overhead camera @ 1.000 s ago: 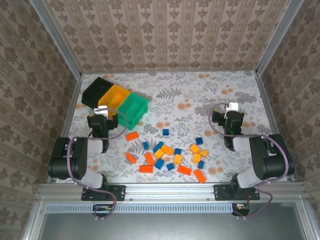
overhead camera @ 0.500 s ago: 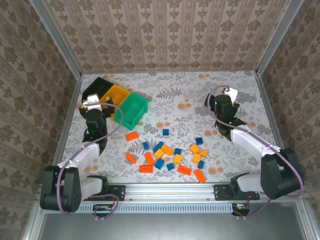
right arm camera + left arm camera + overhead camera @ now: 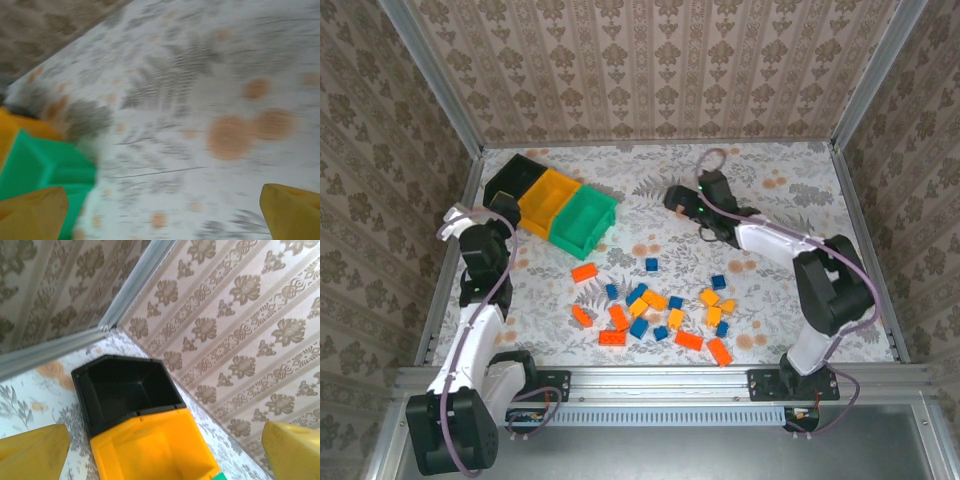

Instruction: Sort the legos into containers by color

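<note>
Yellow on the fingers (image 3: 30,450), parted wide, nothing pinched, for left gripper (image 3: 505,207) and right gripper (image 3: 678,198) alike. Hovering by the containers (image 3: 582,222): left at the black end, right off the green end, apart. Legos (image 3: 655,310) loose on the table (image 3: 800,190), on the near side of the containers. Best picking an outlying one, jaws square across it, clear of neighbours. Overhead: the whole scatter. Left wrist: into the black bin (image 3: 125,385), nothing seen inside. Right wrist: a blurred green bin (image 3: 40,160) corner.
</note>
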